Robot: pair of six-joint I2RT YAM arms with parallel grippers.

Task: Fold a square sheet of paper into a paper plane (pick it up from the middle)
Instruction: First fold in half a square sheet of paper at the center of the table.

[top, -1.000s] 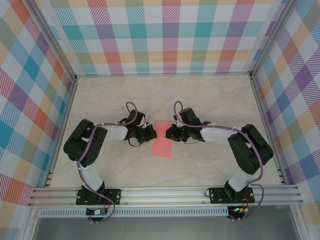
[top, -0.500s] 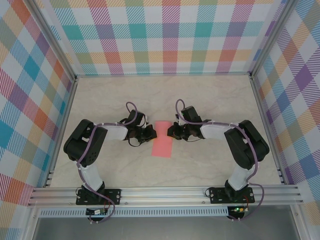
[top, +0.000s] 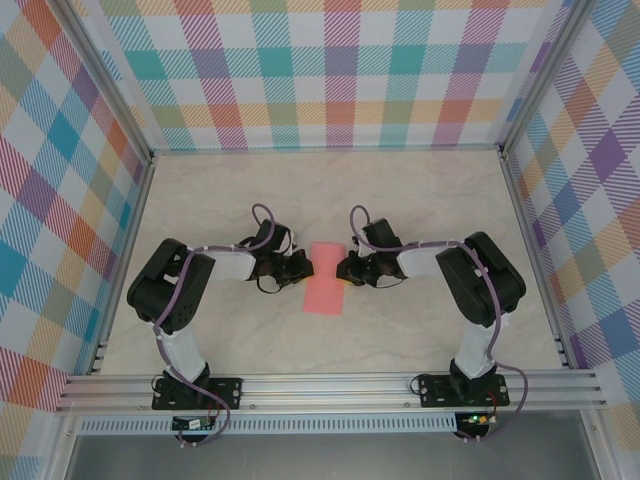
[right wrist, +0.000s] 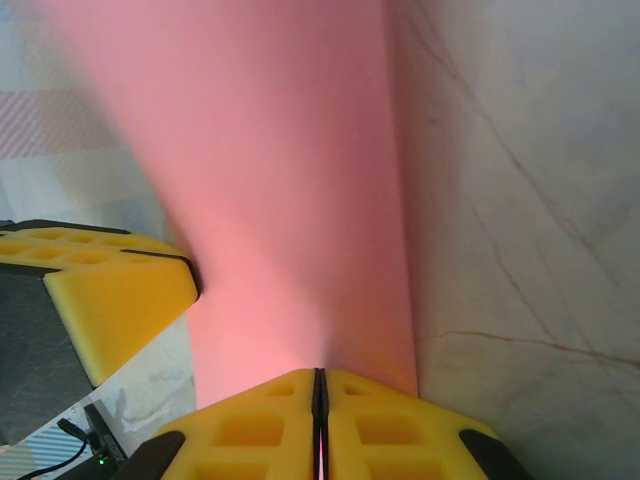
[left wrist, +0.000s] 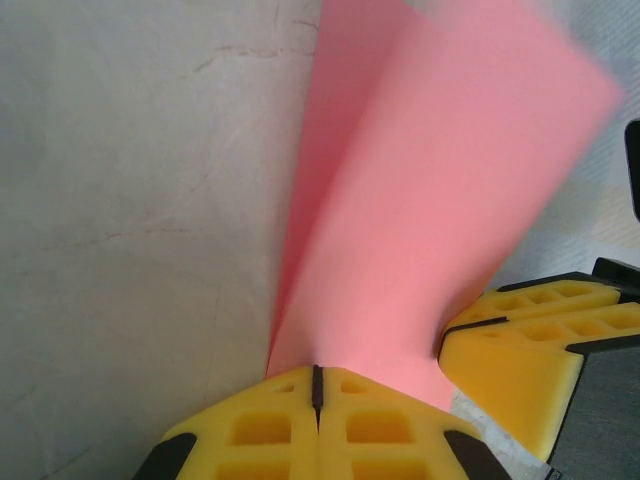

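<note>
Right arm's elbow has swung inward. From above, one sheet of paper, a folded pink strip, lies between left gripper (top: 304, 266) and right gripper (top: 343, 269). Left wrist: that gripper clamped shut on its edge. Right wrist: the other pinched shut on the opposite edge.

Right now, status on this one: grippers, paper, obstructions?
Left gripper shut on pink paper, one long edge. Right gripper shut on opposite edge. Paper a folded strip, not yet a plane. Nothing blocking.
</note>
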